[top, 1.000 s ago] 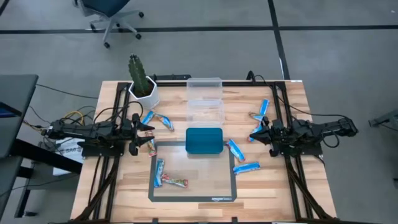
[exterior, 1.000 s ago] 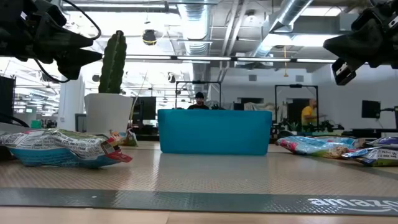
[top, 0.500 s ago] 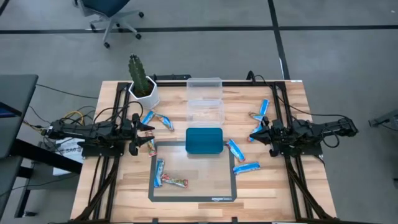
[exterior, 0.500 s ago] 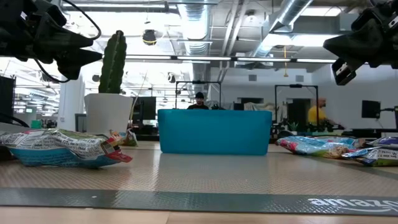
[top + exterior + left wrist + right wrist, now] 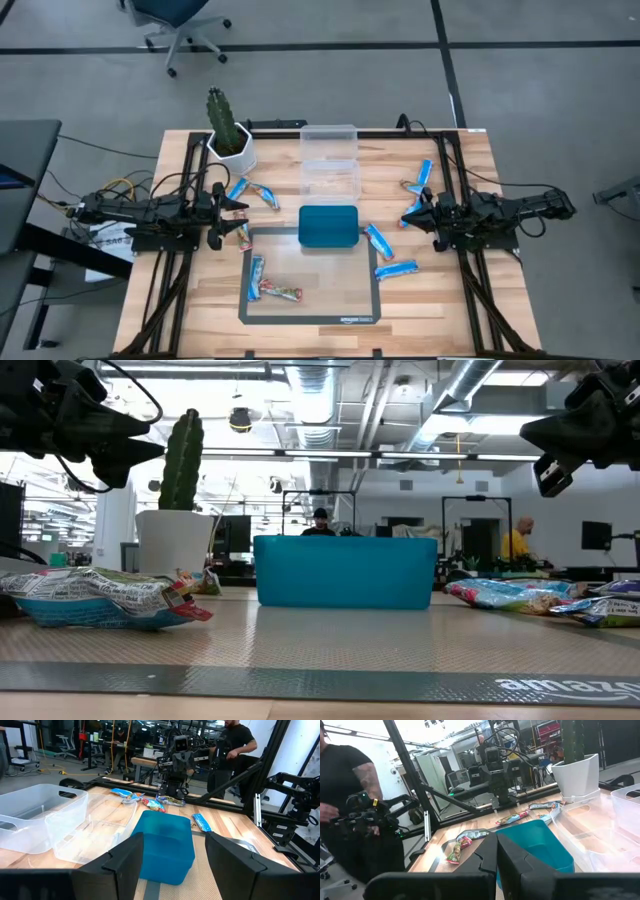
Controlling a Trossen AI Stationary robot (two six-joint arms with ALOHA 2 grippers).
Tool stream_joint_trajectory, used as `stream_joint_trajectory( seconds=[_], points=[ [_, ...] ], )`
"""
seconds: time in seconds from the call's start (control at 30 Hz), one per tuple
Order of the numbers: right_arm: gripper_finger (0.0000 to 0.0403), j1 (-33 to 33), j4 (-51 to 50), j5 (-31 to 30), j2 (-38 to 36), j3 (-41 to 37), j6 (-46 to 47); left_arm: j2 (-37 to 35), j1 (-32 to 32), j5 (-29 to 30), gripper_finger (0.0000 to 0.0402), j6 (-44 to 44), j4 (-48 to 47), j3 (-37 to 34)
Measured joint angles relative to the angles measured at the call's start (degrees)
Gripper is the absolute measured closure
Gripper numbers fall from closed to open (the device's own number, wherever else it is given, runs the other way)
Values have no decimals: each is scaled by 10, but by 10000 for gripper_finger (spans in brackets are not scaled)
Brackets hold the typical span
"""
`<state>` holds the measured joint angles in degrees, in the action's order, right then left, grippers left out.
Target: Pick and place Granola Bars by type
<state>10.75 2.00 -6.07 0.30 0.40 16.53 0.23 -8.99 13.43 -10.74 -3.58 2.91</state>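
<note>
Granola bars lie scattered flat on the table. Near my left gripper (image 5: 232, 215) are blue ones (image 5: 237, 189) and a multicoloured one (image 5: 265, 195). Two more (image 5: 256, 276) (image 5: 281, 292) rest on the grey mat. Blue bars (image 5: 378, 241) (image 5: 396, 270) (image 5: 420, 175) lie near my right gripper (image 5: 412, 213). The teal tray (image 5: 328, 226) sits between the grippers. My left gripper (image 5: 174, 850) hovers open above the table, facing the tray (image 5: 165, 845). My right gripper (image 5: 497, 852) hovers shut, facing the tray (image 5: 535, 845) from the other side. Neither holds anything.
Two clear plastic boxes (image 5: 329, 140) (image 5: 330, 180) stand beyond the tray. A potted cactus (image 5: 228, 130) sits at the far left corner. The grey mat (image 5: 310, 300) covers the near middle. Black frame rails (image 5: 165, 290) run along both sides. A person (image 5: 350, 795) stands beyond the table.
</note>
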Motion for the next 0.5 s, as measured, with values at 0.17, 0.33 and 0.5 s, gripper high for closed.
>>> stream_joint_trajectory(
  seconds=[0.17,0.33,0.5],
  points=[
    [403,0,0,0,0,0,0,0,0,-4,195,-18,0,0],
    [403,0,0,0,0,0,0,0,0,-98,195,-171,-3,0],
    [403,0,0,0,0,0,0,0,0,-177,195,-321,2,-1]
  ],
)
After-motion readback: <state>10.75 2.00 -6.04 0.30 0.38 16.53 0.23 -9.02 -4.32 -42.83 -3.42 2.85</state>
